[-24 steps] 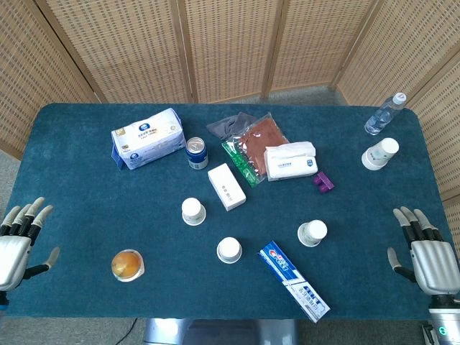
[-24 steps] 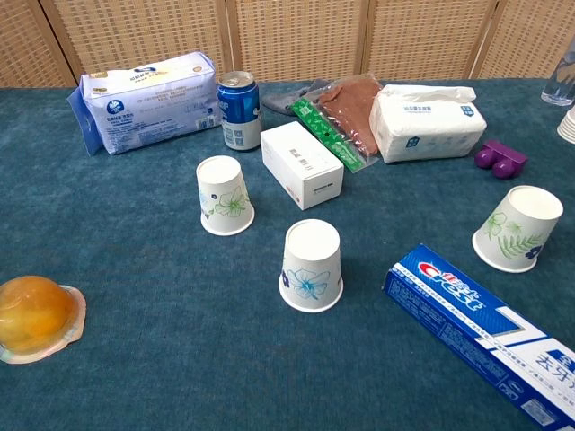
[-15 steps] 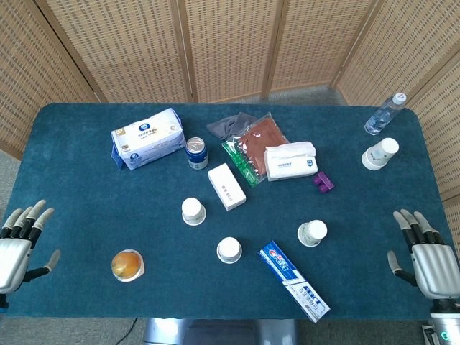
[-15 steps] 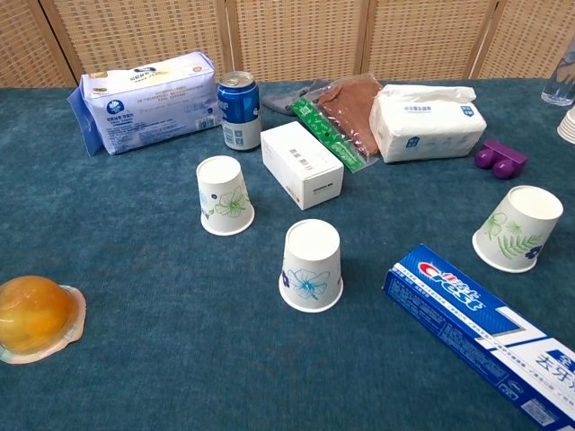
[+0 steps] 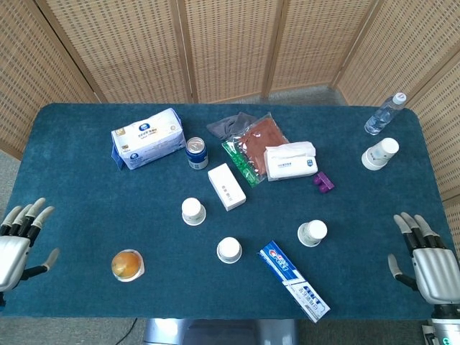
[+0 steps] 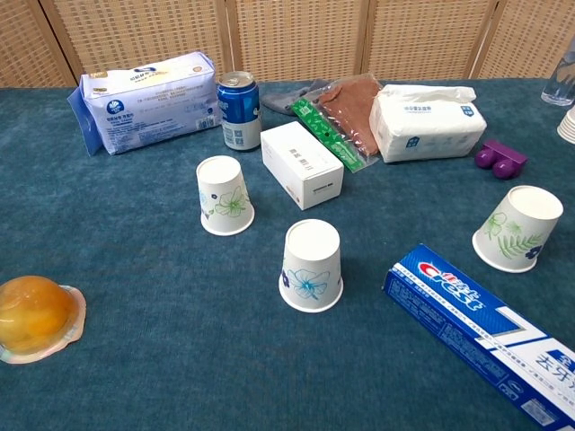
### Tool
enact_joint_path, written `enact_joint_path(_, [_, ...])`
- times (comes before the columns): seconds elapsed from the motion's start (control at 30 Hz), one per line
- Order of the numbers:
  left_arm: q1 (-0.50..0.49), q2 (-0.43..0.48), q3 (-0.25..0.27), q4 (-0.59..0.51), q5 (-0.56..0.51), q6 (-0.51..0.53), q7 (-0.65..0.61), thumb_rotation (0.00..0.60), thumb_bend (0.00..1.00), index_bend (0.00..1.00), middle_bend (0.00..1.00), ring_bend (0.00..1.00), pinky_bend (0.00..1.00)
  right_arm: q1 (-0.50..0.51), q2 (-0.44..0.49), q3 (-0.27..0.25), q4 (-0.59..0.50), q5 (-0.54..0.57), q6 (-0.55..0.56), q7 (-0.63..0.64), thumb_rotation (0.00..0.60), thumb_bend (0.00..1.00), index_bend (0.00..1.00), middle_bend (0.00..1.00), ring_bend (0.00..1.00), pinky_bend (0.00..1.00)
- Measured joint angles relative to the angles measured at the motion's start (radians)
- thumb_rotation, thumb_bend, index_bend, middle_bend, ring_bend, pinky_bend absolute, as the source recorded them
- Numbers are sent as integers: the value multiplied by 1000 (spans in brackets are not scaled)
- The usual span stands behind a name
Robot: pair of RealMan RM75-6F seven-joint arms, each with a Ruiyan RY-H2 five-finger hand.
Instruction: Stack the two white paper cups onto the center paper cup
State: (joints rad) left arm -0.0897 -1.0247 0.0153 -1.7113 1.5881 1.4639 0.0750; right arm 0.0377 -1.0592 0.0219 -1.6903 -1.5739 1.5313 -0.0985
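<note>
Three white paper cups stand upside down on the blue table. The center cup [image 5: 229, 249] [image 6: 311, 265] has a blue flower print. The left cup [image 5: 192, 211] [image 6: 225, 195] stands behind it to the left, and the right cup [image 5: 313, 233] [image 6: 517, 227] lies off to the right past the toothpaste box. My left hand [image 5: 16, 243] hovers at the table's front left corner, fingers spread and empty. At the front right corner my right hand [image 5: 425, 251] is likewise spread and empty. Neither hand shows in the chest view.
A toothpaste box [image 5: 293, 280] lies between the center and right cups. A white carton [image 5: 226, 186], blue can [image 5: 196, 152], tissue packs [image 5: 147, 138], snack bags [image 5: 255, 144], a purple toy [image 5: 323, 182], an orange jelly cup [image 5: 126, 264], more cups [image 5: 379, 153] and a bottle [image 5: 384, 113] are around.
Both hands have stayed in place near the table's front edge. The cups and other objects have not moved.
</note>
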Motion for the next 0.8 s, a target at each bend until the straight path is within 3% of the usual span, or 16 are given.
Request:
enact_joint_path(0.33, [-56, 19, -14, -29, -16, -86, 36, 469, 429, 0, 0, 0, 71, 11, 5, 5, -18, 6, -21, -18, 499, 498, 0, 93, 0, 243])
enact_joint_path(0.63, [-159, 41, -48, -104, -63, -229, 89, 474, 426, 0, 0, 0, 147, 6, 15, 5, -29, -2, -10, -24, 498, 501, 0, 93, 0, 243])
enact_joint_path(0.8, [-227, 27, -68, -108, -90, -319, 87, 471, 416, 0, 0, 0, 131, 0, 17, 3, -28, 0, -5, -19, 500, 499, 0, 93, 0, 243])
